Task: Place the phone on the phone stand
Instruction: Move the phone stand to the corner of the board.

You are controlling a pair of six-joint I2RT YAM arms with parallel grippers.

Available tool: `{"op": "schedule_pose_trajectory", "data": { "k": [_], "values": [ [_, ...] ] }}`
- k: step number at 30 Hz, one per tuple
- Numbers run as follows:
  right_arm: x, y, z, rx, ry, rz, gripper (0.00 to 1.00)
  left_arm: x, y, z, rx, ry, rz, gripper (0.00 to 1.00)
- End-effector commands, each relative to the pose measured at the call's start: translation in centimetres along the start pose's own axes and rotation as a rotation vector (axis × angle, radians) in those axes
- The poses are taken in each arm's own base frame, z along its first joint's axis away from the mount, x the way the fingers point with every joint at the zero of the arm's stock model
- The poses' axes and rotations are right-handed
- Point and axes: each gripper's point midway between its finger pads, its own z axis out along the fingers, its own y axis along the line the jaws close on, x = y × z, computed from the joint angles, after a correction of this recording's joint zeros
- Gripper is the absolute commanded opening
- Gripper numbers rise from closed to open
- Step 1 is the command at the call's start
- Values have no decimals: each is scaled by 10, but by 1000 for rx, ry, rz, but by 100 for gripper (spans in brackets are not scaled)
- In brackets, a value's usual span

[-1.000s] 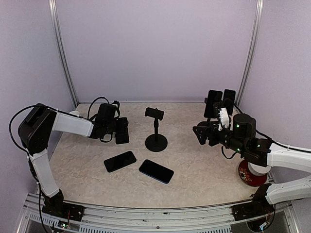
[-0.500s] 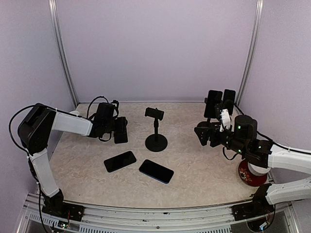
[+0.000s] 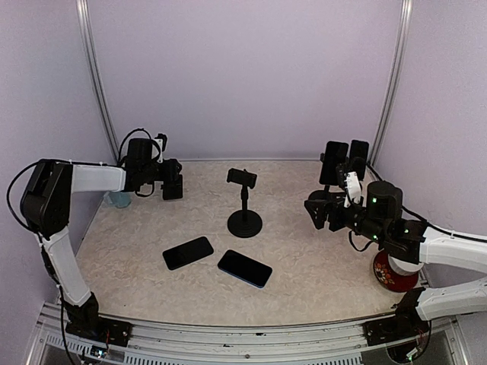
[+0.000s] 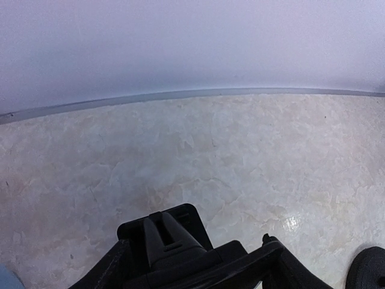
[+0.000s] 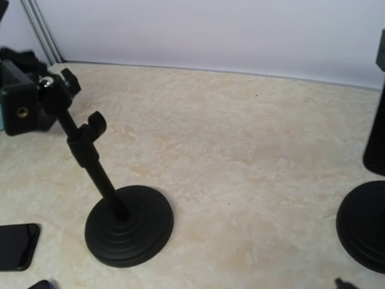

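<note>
A phone stand (image 3: 244, 222) is set upright at the centre of the marbled beige worktop (image 3: 312, 255). A black phone (image 3: 187, 252) and a blue phone (image 3: 244, 268) are laid flat in front of it, close together.

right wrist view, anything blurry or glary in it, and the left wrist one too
Right wrist view: the phone stand is sharp at its base, soft at its clamp by the left edge, no glare. Left wrist view: one small bright glare spot on the table at lower right.

Two phones (image 3: 187, 252) before phone stand (image 3: 244, 221)
</note>
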Motion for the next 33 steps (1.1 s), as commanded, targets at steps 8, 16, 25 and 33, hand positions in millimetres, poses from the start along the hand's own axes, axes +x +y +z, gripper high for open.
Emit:
{"op": "schedule_pose_trajectory", "data": {
  "k": [8, 16, 25, 33],
  "values": [
    [-14, -15, -14, 55, -75, 19, 100, -77, 31, 6, 56, -104, 109, 55],
    [-53, -37, -57, 153, -273, 57, 100, -82, 46, 18, 59, -111, 124, 55],
    [-61, -46, -79, 184, -345, 89, 100, -83, 64, 37, 67, -113, 107, 55],
    [-71, -43, -81, 181, -359, 81, 100, -82, 57, 51, 124, -100, 116, 55]
  ]
}}
